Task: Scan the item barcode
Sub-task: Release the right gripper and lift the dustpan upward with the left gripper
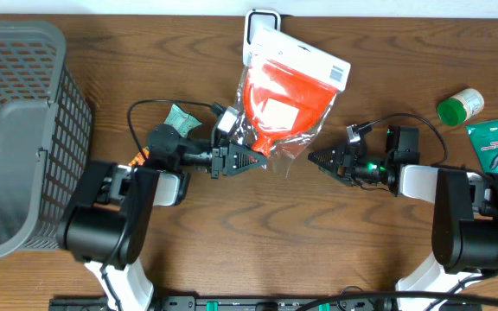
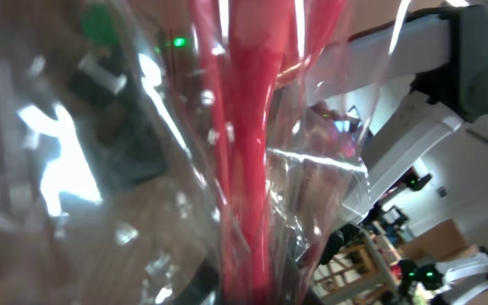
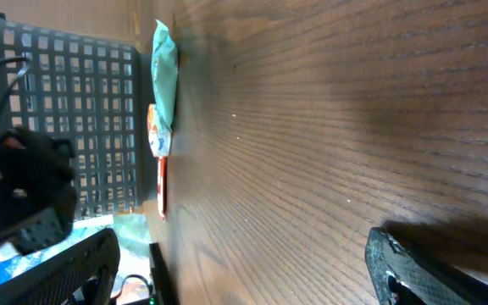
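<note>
Nearest the robot, the bag is pinched at its near clear edge by the left gripper, whose jaws are clamped on the plastic. In the left wrist view crumpled film and red are seen, with a white arm and the room beyond at the right. Just right of that edge the right gripper is held with jaws wide apart, and nothing is gripped. The bag is stretched away from the robot, with its white card top at the far end. Beyond that top a white device is partly covered by the bag; whether it is the scanner cannot be told. A dark patch on the card may be the barcode. The film should be pulled taut and the printed face turned squarely to the reader, with glare avoided.
</note>
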Controlling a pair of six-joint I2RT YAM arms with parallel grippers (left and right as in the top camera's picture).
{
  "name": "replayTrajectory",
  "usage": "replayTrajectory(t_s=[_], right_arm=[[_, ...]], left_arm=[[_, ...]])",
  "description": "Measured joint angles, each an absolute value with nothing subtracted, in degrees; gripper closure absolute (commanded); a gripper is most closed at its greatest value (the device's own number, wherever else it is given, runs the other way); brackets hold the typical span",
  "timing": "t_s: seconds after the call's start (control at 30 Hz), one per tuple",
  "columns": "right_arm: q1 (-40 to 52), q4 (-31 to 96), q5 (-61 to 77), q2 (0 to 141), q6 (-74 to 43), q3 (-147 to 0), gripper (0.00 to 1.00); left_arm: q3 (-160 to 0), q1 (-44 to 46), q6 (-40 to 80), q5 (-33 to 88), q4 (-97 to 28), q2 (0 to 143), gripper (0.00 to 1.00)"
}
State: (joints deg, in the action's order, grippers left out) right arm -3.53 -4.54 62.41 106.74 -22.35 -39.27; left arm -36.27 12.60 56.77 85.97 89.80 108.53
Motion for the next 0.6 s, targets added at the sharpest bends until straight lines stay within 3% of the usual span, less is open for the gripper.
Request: replayTrajectory(t_s=[0.6], right_arm=[[-3.53,-4.10,62.33,106.69,-21.78,-39.33,0.07]], left_arm=[[-36.27,8.67,56.77,86.98,89.84,98.56,0.92]])
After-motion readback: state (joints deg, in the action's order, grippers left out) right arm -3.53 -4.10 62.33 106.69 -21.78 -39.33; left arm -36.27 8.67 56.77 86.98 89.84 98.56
